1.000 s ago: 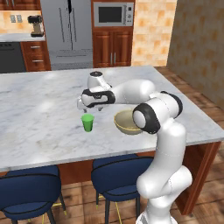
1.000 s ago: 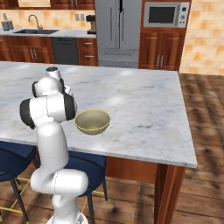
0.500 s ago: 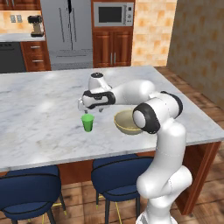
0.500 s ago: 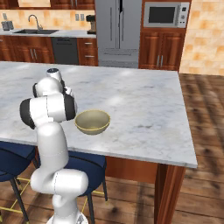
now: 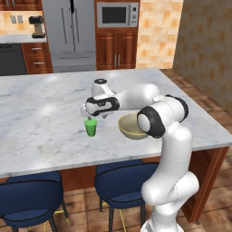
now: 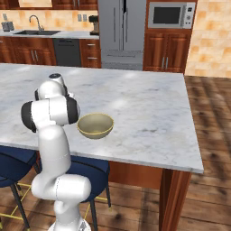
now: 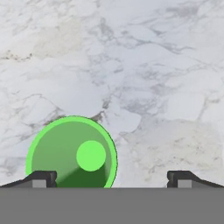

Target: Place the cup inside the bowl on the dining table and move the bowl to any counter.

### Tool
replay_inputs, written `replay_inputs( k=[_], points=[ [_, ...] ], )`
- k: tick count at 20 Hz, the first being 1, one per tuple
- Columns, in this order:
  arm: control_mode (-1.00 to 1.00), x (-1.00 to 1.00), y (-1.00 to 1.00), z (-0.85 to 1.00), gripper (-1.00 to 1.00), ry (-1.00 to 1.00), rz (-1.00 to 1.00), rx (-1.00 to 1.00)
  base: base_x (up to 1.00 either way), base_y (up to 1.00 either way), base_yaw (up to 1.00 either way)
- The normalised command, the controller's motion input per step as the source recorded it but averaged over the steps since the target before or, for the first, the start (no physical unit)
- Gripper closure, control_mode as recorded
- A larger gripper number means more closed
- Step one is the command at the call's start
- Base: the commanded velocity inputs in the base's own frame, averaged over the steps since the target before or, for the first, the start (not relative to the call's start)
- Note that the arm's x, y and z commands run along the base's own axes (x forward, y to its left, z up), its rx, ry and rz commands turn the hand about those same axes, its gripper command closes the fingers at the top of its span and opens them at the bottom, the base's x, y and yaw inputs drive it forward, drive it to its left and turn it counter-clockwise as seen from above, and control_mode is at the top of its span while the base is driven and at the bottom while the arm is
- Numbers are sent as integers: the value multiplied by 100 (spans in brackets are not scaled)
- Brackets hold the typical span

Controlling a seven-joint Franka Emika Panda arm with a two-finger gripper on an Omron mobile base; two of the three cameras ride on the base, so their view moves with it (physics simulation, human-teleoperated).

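Cup (image 7: 72,152) stands upright on the dining table (image 5: 41,113) — gripper (image 7: 112,177) just above it, fingers spread wide.

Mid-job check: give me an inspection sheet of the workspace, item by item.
Surface: dining table, marble top.
Cup: upright on the table, left of the bowl, apart from it.
Bowl: upright, nothing inside.
Clutter: nothing seen.
Gripper: open, just above the cup; in the hand view the cup sits off toward one fingertip, not centred.
Cables: nothing seen.
Surroundings: blue stools, fridge, microwave, counter with sink.
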Motion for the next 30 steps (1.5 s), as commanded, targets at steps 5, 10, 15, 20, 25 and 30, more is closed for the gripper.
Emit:
replay_inputs(
  k=[5, 10, 15, 20, 25, 30],
  points=[
    [-100, 0, 0, -14, -100, -1, 0, 0, 0, 0, 0],
    [-100, 0, 0, -16, -100, -1, 0, 0, 0, 0, 0],
    [-100, 0, 0, -13, -100, 0, 0, 0, 0, 0, 0],
    [-100, 0, 0, -9, -100, 0, 0, 0, 0, 0, 0],
    [-100, 0, 0, -9, -100, 0, 0, 0, 0, 0, 0],
    [-100, 1, 0, -7, -100, 0, 0, 0, 0, 0, 0]
  ],
)
